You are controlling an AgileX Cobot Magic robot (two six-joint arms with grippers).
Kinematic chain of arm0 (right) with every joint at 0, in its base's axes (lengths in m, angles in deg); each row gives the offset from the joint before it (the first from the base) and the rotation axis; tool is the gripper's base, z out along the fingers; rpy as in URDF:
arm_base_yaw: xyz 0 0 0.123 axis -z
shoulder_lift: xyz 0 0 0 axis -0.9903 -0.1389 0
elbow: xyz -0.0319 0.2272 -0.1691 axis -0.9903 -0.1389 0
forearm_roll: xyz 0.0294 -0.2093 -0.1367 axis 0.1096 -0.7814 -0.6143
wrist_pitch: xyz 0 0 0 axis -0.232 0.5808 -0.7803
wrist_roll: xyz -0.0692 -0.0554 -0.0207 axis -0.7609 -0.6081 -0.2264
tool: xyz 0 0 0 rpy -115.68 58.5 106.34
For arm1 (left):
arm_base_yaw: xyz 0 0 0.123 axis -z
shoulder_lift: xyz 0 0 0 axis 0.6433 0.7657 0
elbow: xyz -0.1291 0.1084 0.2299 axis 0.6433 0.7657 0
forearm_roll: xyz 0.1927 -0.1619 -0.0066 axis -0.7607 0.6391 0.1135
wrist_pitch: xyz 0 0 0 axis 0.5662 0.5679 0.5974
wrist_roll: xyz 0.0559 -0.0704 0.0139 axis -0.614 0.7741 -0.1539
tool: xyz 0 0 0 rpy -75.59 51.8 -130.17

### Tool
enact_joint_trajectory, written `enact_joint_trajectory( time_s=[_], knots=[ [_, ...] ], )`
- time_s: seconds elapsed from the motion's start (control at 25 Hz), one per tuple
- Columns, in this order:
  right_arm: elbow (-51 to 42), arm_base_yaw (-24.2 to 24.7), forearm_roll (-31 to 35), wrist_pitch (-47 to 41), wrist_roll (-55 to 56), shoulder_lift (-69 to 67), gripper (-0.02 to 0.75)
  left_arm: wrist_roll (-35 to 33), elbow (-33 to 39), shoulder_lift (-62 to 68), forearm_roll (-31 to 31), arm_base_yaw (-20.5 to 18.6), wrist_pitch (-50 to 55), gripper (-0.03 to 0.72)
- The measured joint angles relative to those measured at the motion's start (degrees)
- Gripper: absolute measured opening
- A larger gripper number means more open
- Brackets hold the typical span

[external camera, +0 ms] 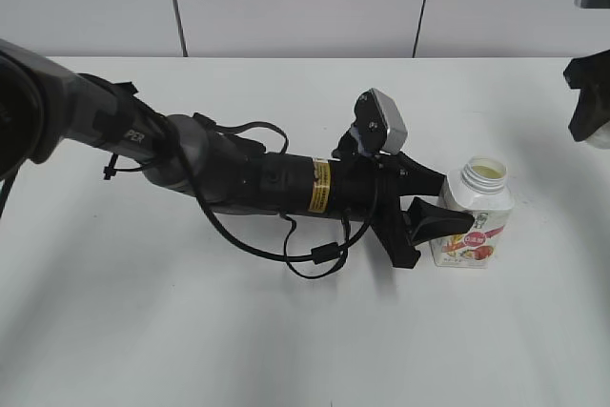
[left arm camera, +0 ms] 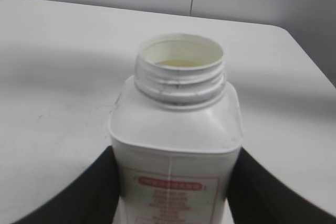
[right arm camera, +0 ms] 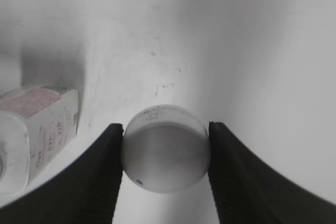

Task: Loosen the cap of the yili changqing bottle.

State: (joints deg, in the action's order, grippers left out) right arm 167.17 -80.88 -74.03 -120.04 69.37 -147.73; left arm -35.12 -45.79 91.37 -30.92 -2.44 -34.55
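1. The yili changqing bottle (external camera: 474,216) stands upright on the white counter (external camera: 191,331), neck open and uncapped.
2. The left gripper (external camera: 448,221) has its fingers (left arm camera: 79,192) pinching the bottle's body from both sides.
3. The right gripper (right arm camera: 165,156) has its fingers (right arm camera: 100,177) clamped on the cap (right arm camera: 165,148), apparently held above the counter, apart from the bottle.
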Motion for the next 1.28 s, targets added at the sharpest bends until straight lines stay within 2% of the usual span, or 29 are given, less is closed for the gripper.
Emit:
enact_joint_trajectory(
  time_s=[0.28,0.72,0.84,0.92,1.0,1.2,1.28],
  knots=[
    [-8.2,0.2,2.8,12.3,0.2,-3.6,0.389,0.0,0.0,0.0,0.0,0.0,0.0,0.38],
    [-8.7,0.2,3.4,17.7,0.2,-11.8,0.389,0.0,0.0,0.0,0.0,0.0,-0.1,0.38],
    [-8.7,0.2,3.4,19.1,0.2,-11.8,0.455,0.0,0.0,0.0,0.0,0.0,-0.1,0.38],
    [-8.7,0.2,3.4,19.6,0.1,-11.8,0.559,0.0,0.0,0.0,0.0,0.0,-0.1,0.38],
    [-8.7,0.2,3.5,19.7,0.1,-11.8,0.621,0.0,0.0,0.0,0.0,0.0,-0.1,0.38],
    [-8.7,0.2,3.9,19.6,0.1,-11.8,0.637,-0.1,0.0,0.0,-0.4,0.0,-0.1,0.38],
    [-8.7,0.2,4.3,19.5,0.1,-11.8,0.633,-0.1,-0.1,0.0,-0.7,0.0,-0.1,0.404]
  ],
)
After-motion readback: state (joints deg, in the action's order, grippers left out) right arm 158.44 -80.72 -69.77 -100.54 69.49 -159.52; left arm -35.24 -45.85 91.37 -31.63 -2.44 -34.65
